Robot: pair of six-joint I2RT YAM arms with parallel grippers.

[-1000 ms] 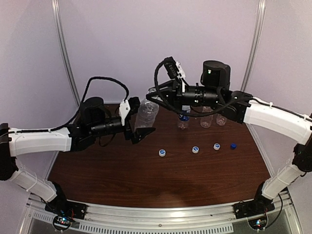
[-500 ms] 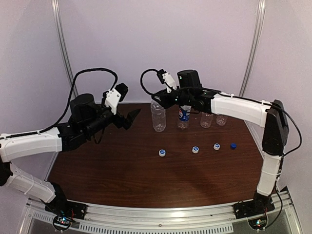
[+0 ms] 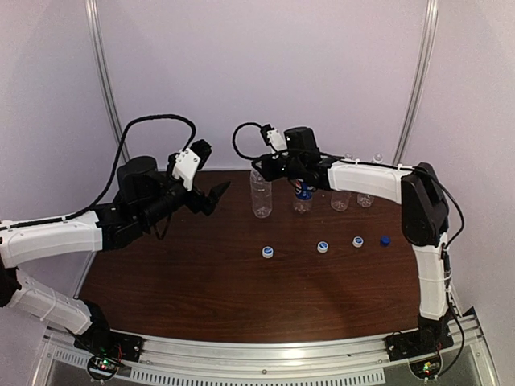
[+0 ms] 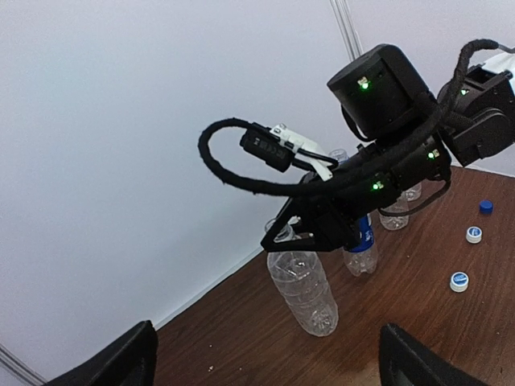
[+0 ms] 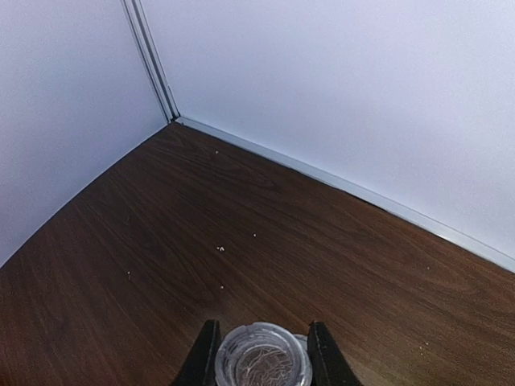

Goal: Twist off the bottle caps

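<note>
A plain clear bottle (image 3: 261,195) stands open and capless on the brown table (image 3: 201,281), left of the Pepsi-label bottle (image 3: 302,193). My right gripper (image 3: 262,170) sits at its neck; in the right wrist view the fingers (image 5: 208,354) hug both sides of the open mouth (image 5: 263,359). My left gripper (image 3: 216,199) is open and empty, left of this bottle (image 4: 310,285). Two more clear bottles (image 3: 340,198) (image 3: 365,195) stand at the back right. Three white caps with blue centres (image 3: 267,252) (image 3: 323,247) (image 3: 357,241) and a dark blue cap (image 3: 385,240) lie in a row on the table.
White walls close the back and sides, with a metal post (image 3: 109,104) at the left corner. The right arm (image 3: 362,178) stretches over the row of bottles. A metal rail (image 3: 257,354) runs along the near edge.
The left gripper let go of the clear bottle and drew back left. The bottle went from held in the air to standing on the table. The right gripper followed it down to its neck.
</note>
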